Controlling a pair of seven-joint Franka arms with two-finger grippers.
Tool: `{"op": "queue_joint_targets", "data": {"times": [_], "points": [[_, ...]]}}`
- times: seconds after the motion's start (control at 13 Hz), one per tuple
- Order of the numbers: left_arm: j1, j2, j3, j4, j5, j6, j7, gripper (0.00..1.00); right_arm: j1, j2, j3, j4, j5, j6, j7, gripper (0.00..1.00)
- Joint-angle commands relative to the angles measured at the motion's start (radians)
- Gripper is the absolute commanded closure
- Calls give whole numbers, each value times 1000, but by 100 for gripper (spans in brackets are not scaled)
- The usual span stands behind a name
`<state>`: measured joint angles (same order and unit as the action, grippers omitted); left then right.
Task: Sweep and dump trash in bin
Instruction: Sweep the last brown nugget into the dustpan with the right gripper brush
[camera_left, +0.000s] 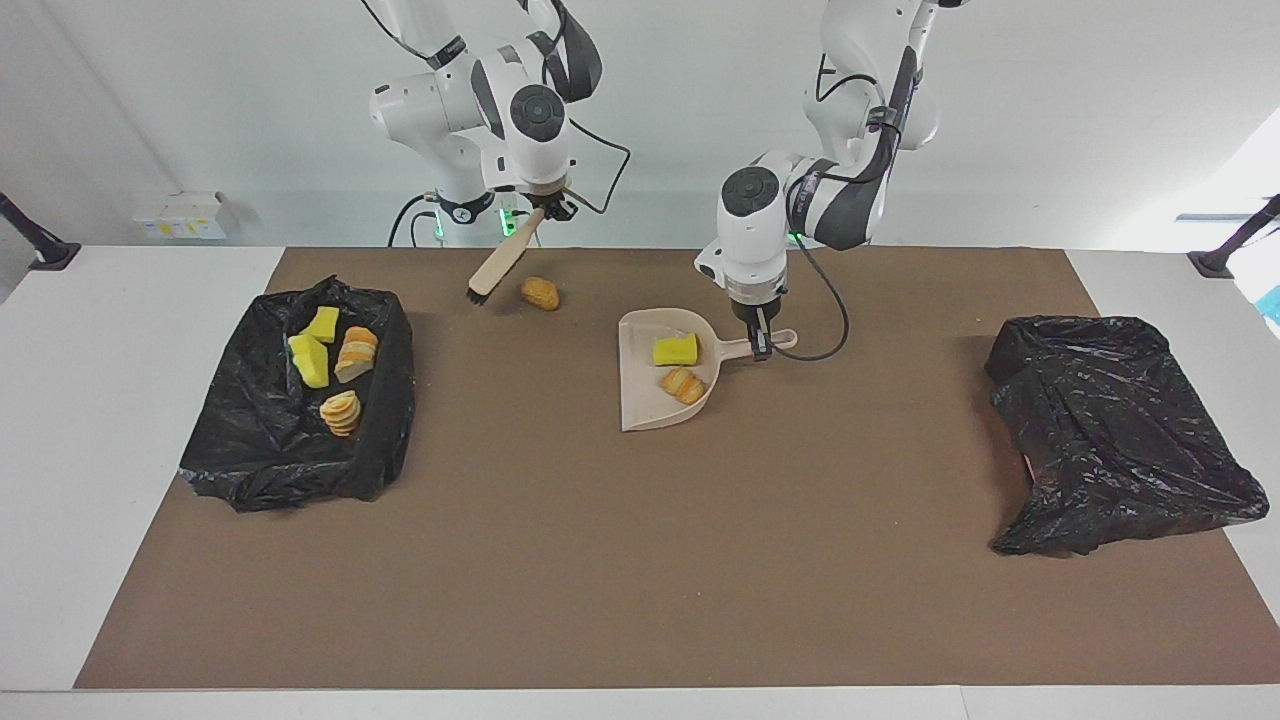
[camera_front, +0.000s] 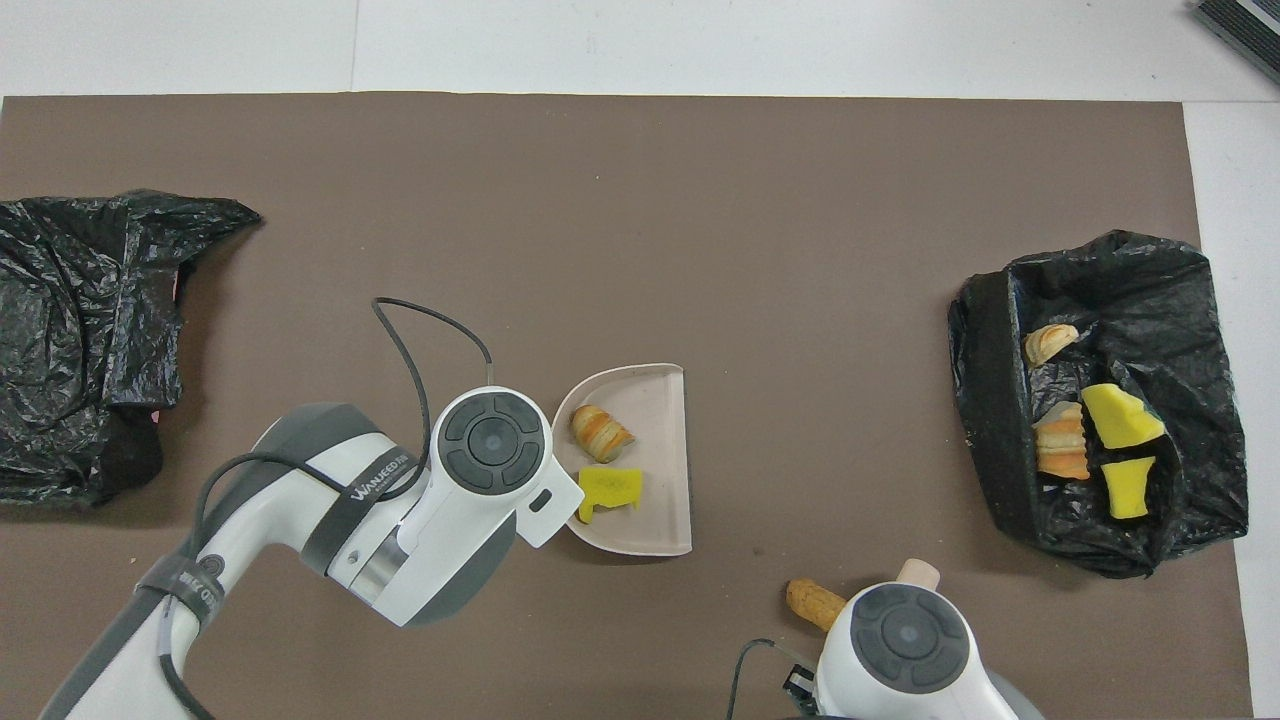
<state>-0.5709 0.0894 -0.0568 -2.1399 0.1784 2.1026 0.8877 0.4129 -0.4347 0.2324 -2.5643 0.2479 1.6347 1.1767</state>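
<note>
1. Sitting toward the right arm's end of the desk (camera_left: 640, 560), an open black bin (camera_left: 300, 400) holds four pieces of trash (camera_left: 335, 370): two yellow sponge chunks and two bread lumps.
2. The right gripper (camera_left: 548, 210) is clenched on the handle of a brush (camera_left: 497, 265), which hangs tilted in the air with its bristles pointing down toward the bin's end.
3. A lone bread lump (camera_left: 540, 293) lies on the desk near the brush bristles.
4. The dustpan (camera_left: 655, 385) carries a yellow sponge chunk (camera_left: 675, 350) and a bread piece (camera_left: 683, 384).
5. The left gripper (camera_left: 760, 342) is grasping the dustpan handle.
6. A crumpled black bag (camera_left: 1110, 430) lies at the left arm's end.
</note>
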Motion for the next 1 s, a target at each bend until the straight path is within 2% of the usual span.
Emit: {"op": "queue_joint_targets", "data": {"times": [0.0, 0.15, 0.61, 0.92], "points": [[-20, -34, 14, -35, 21, -13, 46, 100, -3, 13, 2, -2, -18, 58, 21, 100], [-21, -34, 14, -35, 29, -9, 92, 100, -16, 27, 1, -7, 5, 135, 0, 100], [-20, -34, 12, -35, 46, -7, 106, 100, -78, 30, 1, -43, 106, 181, -127, 100], [-20, -34, 12, -34, 46, -7, 106, 100, -80, 80, 1, -31, 160, 278, -268, 100]]}}
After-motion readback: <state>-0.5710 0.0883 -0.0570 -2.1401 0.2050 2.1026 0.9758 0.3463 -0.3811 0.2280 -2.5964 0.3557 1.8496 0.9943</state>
